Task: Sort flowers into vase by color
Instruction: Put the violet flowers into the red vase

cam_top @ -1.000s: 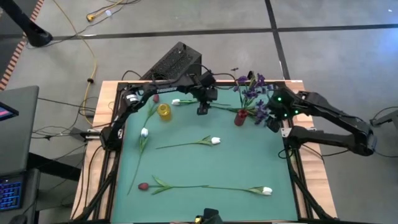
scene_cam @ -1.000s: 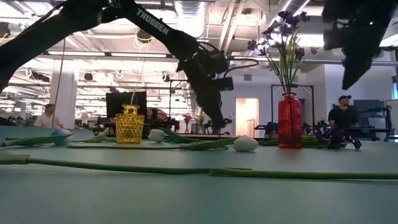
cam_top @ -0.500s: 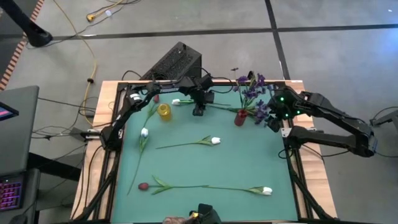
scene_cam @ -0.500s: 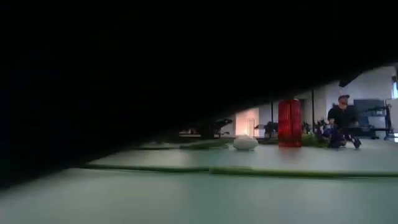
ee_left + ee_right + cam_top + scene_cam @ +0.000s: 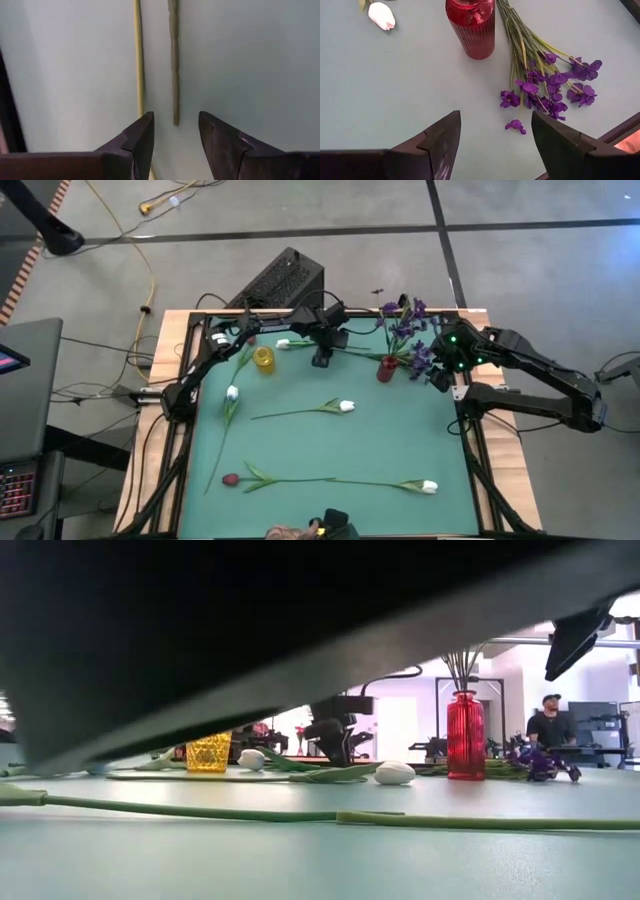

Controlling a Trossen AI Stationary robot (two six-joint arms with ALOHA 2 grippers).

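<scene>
flowers: your left claw [image 5: 175,131] sits low on the table [image 5: 380,445], fingers apart around a green stem tip [image 5: 174,75]. your right claw [image 5: 495,137], fingers apart, hovers above the purple spray [image 5: 545,85], red vase [image 5: 471,25] just beyond.

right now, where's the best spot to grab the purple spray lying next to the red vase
Grip the bunched green stems of the purple spray near the red vase, coming straight down. It lies flat on the mat, stems gathered narrow there, while the blossoms fan out loosely. The open right gripper hovers nearby.
</scene>
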